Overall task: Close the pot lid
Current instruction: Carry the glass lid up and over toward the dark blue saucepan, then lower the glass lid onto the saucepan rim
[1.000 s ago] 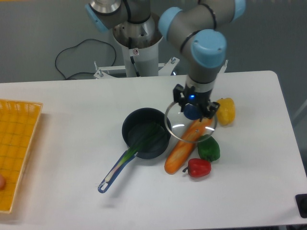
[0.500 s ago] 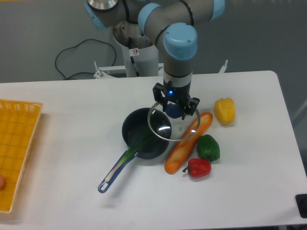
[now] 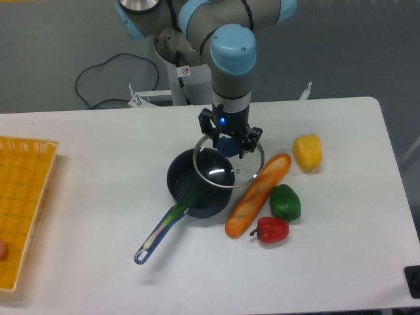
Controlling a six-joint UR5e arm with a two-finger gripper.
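While the pot [image 3: 200,182] sits near the table [image 3: 341,249] centre, handle toward the front edge, the lid [image 3: 223,167], knob clenched in the gripper [image 3: 229,146], overlaps only its right rim, leaving the pot centre leftward and forward.

Lid carried leftward in the frame — now partly over the pot.
The gripper [image 3: 229,144], closed on the blue knob, went from just left of the yellow pepper [image 3: 307,151] a second ago to centre frame, above the upper right rim of the pot [image 3: 197,183]. The lid [image 3: 228,161] came with it — its left part now overlaps the pot's opening, and it has cleared most of the bread loaf [image 3: 257,195] it was covering.
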